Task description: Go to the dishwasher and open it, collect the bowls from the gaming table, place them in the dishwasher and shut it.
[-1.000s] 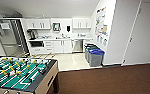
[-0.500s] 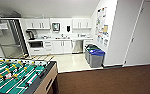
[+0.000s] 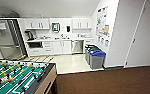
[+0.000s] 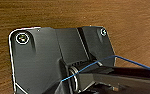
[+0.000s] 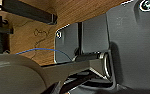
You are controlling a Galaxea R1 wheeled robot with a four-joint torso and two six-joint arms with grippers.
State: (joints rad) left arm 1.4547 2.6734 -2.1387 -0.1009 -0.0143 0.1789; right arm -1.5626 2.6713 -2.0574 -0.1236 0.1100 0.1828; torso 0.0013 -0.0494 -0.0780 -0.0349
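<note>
I cannot tell from either wrist camera whether the fingers are released or clenched; both views give me the robot's own dark plate over brown wood-grain floor, which suggests the arms hang tucked low because I am only driving and have nothing to carry yet. Looking out from the head camera, the dishwasher sits shut in the kitchenette's lower run, its steel front between the white cabinets and the end of the counter, placed there beside the sink area as you would expect. Two bins stand near it on the pale tile, close to the approach path, so I judge I should keep to their left. The foosball table lies close at my left.
</note>
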